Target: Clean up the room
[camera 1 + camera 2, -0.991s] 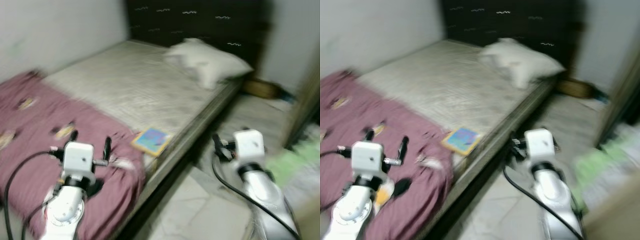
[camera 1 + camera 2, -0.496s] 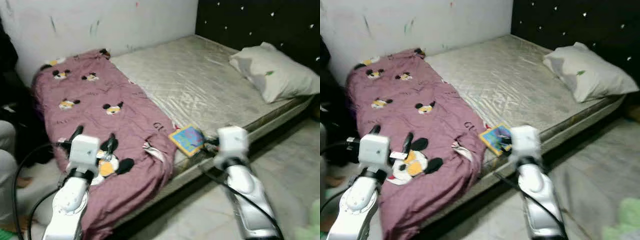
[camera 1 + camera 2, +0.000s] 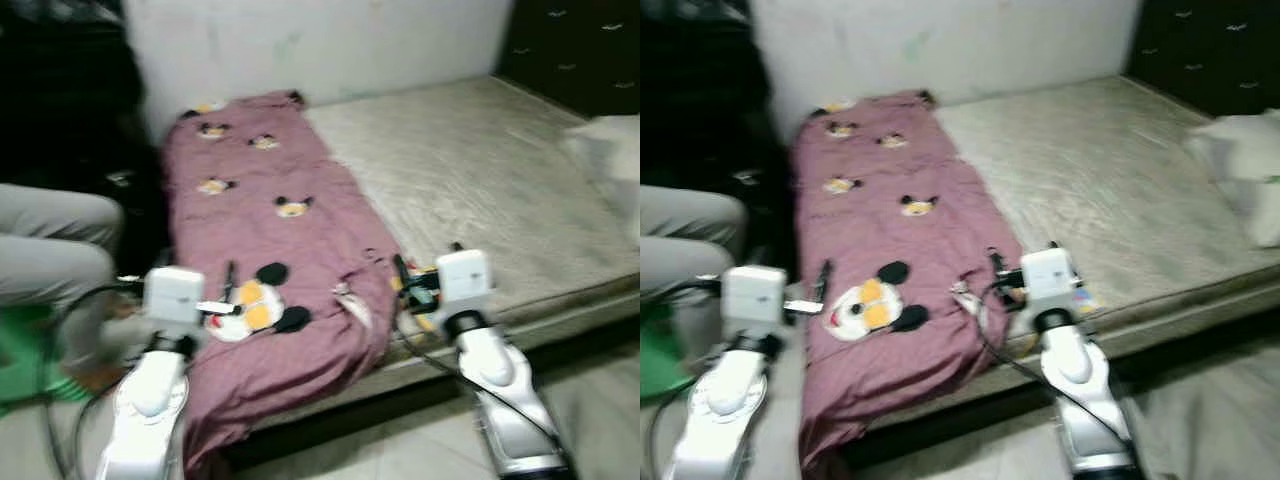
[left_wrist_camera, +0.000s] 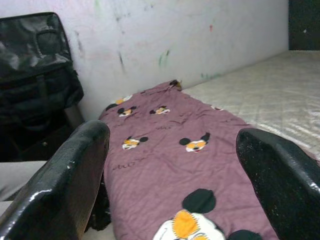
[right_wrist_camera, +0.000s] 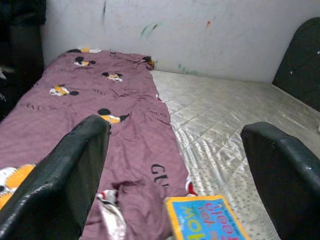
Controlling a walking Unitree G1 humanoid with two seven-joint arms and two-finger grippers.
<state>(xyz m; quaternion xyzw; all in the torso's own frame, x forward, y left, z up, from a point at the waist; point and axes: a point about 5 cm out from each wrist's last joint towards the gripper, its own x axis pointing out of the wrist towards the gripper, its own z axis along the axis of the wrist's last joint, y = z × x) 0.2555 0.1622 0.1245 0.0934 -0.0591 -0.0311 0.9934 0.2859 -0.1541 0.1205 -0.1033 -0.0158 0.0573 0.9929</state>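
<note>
you're lining up on the bed, both the left gripper [image 4: 172,165] and right gripper [image 5: 175,165] hanging empty, fingers spread wide. the kids' book [image 5: 206,220] is lying near the mattress edge, touching the blanket's [image 3: 270,250] right hem. i'd guess grabbing it comes next.

Bed layout: blanket [image 3: 270,250] covers the mattress [image 3: 480,190] at 10 o'clock; book [image 5: 207,220] lies at the blanket's 3 o'clock edge; pillow [image 3: 1245,170] at 2 o'clock; a seated person's legs [image 3: 50,250] at 9 o'clock.
</note>
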